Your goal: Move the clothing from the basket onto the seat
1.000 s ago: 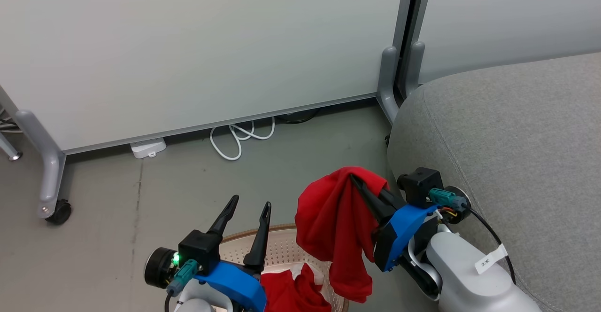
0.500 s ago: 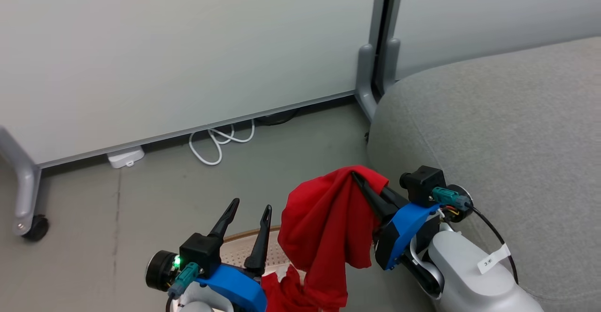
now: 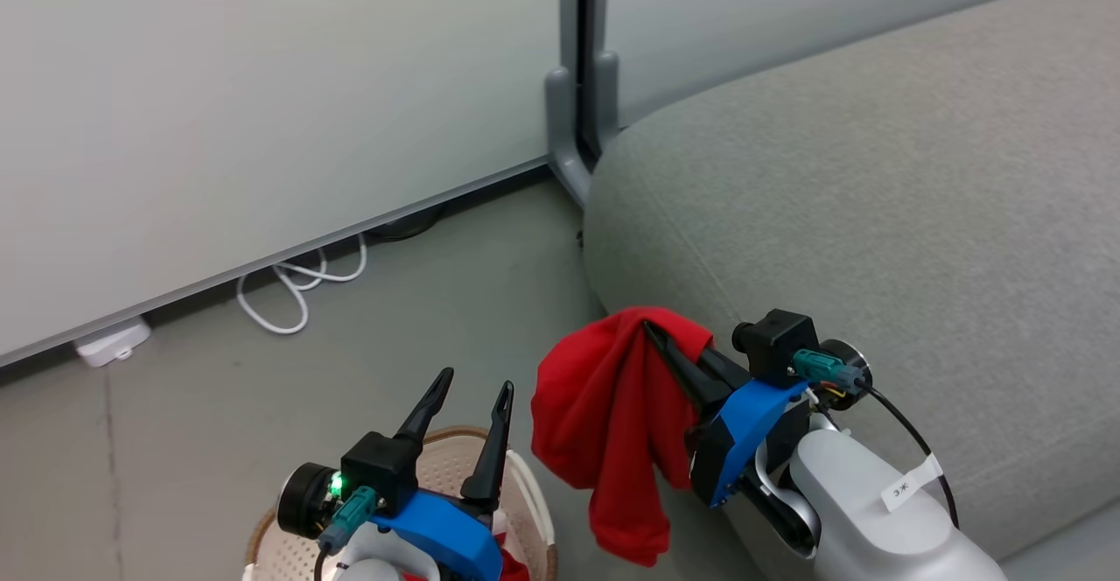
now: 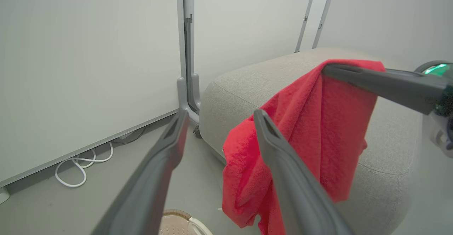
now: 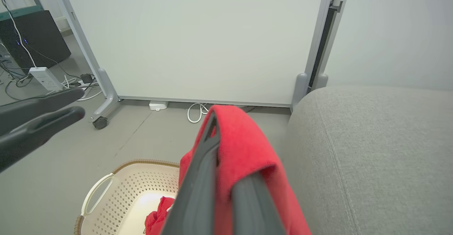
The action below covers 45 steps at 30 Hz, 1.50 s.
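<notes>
A red garment (image 3: 604,415) hangs off the floor from my right gripper (image 3: 652,336), which is shut on its top fold beside the grey seat's (image 3: 875,178) left edge. The wrist views show the same red garment (image 4: 311,129) (image 5: 244,146) draped over the shut fingers (image 5: 205,164). My left gripper (image 3: 472,388) stands open with nothing in it, above the cream basket (image 3: 271,537). A second red garment (image 5: 159,215) lies inside the basket (image 5: 116,189). The seat (image 5: 371,150) fills the right side.
White partition panels on grey legs (image 3: 564,126) stand behind. A white cable (image 3: 293,288) and a small white box (image 3: 112,342) lie on the grey floor at the panel's foot. A castor (image 5: 100,122) and a power strip (image 5: 44,78) sit far left.
The head camera has turned right, so the seat fills more of the view and the basket sits further left. The held garment now hangs clear of the basket, nearer the seat.
</notes>
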Motion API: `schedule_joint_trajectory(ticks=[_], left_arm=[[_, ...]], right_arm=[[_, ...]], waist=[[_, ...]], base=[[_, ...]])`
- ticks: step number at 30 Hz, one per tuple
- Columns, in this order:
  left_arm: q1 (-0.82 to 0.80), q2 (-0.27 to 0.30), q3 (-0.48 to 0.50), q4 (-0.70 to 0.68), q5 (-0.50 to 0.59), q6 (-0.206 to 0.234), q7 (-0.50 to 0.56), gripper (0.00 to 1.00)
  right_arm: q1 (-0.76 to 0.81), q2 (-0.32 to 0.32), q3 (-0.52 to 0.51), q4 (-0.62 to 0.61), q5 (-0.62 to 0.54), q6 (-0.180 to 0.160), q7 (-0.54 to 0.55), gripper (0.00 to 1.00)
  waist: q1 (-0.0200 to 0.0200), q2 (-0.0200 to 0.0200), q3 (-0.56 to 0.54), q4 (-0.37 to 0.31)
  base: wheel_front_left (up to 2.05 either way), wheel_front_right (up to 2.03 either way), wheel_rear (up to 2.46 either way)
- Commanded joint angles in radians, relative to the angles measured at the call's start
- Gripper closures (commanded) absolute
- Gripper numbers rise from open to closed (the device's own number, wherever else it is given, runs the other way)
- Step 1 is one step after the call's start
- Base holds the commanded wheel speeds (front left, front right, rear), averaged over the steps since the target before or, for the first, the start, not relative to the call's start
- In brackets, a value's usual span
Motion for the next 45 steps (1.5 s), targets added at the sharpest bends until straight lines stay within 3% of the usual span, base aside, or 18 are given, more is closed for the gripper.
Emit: schedule_joint_trajectory(ticks=[1,12,23,34,39,45], left_arm=[[-0.014,-0.001,0.002,0.001,0.008,-0.005,-0.005,0.0],[0.0,-0.001,0.018,-0.006,0.022,-0.008,-0.005,0.0],[0.002,0.005,0.026,-0.016,0.03,-0.007,-0.005,0.0],[-0.018,0.023,0.024,-0.036,0.034,-0.007,-0.004,0.0],[-0.043,0.034,0.02,-0.063,0.037,-0.007,-0.004,0.0],[-0.088,0.074,-0.001,-0.111,0.05,-0.007,-0.005,0.0]], right_arm=[[0.015,0.001,0.0,-0.006,-0.001,0.0,0.0,1.0],[0.038,0.006,-0.016,-0.029,-0.011,0.0,-0.007,1.0],[0.049,0.017,-0.027,-0.052,-0.017,0.0,-0.012,1.0],[0.012,0.02,-0.086,-0.063,-0.012,0.0,-0.014,1.0],[-0.059,0.004,-0.186,-0.08,-0.028,0.0,-0.015,1.0],[-0.201,-0.059,-0.307,-0.099,-0.051,0.0,-0.015,1.0]], waist=[[0.0,0.0,0.01,-0.037],[0.0,0.0,0.025,-0.161],[0.0,0.0,0.051,-0.242],[0.0,0.0,0.103,-0.24],[0.0,0.0,0.165,-0.217],[0.0,0.0,0.274,-0.19]], base=[[0.0,0.0,0.0],[0.0,0.0,0.0],[0.0,0.0,0.0],[0.0,0.0,0.0],[0.0,0.0,0.0],[0.0,0.0,0.0]])
